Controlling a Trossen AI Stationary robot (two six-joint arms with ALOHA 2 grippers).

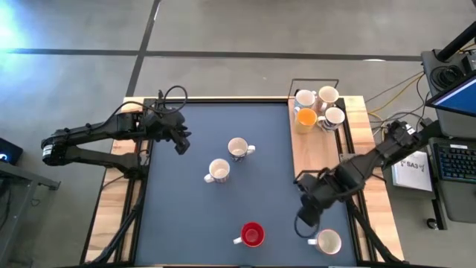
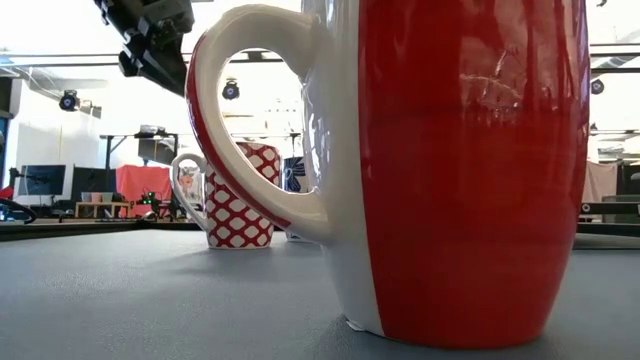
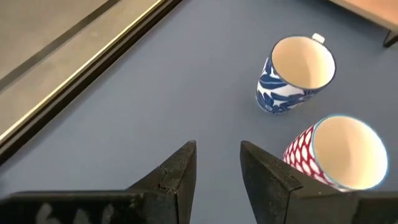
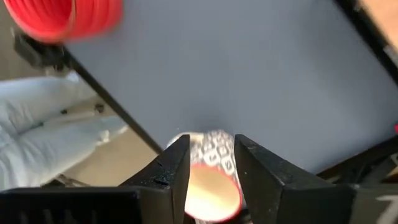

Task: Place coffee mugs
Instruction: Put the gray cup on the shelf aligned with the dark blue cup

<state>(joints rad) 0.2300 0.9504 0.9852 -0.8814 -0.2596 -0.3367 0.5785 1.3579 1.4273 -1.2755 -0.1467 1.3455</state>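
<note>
Looking straight down, we note the right gripper [image 1: 309, 221] well up over the near right part of the dark blue mat [image 1: 193, 216], still short of a patterned mug [image 1: 325, 241] that stands upright at the mat's near right edge. In the right wrist view that mug [image 4: 211, 180] shows between the two dark fingers [image 4: 171, 171], the left one overlapping its edge; we read the jaws as hovering well above the mug, not spread around it. The red mug [image 1: 251, 234] stands near the mat's near edge, well left of the patterned one, and fills the low view [image 2: 450, 170]. Two more mugs stand apart mid-mat: a blue-and-white floral mug [image 3: 292, 74] farther back and a red-and-white lattice mug [image 3: 333, 155] nearer and to its left, both upright. The left gripper [image 1: 181, 141] hangs over the far left part of the mat, fingers [image 3: 177, 177] parted with only mat between them, holding nothing. On the wooden strip [image 1: 305, 152] at the far right, a wire rack [image 1: 336, 83] bounds four mugs clustered together: the orange mug [image 1: 306, 117] and three white ones [image 1: 328, 95].
</note>
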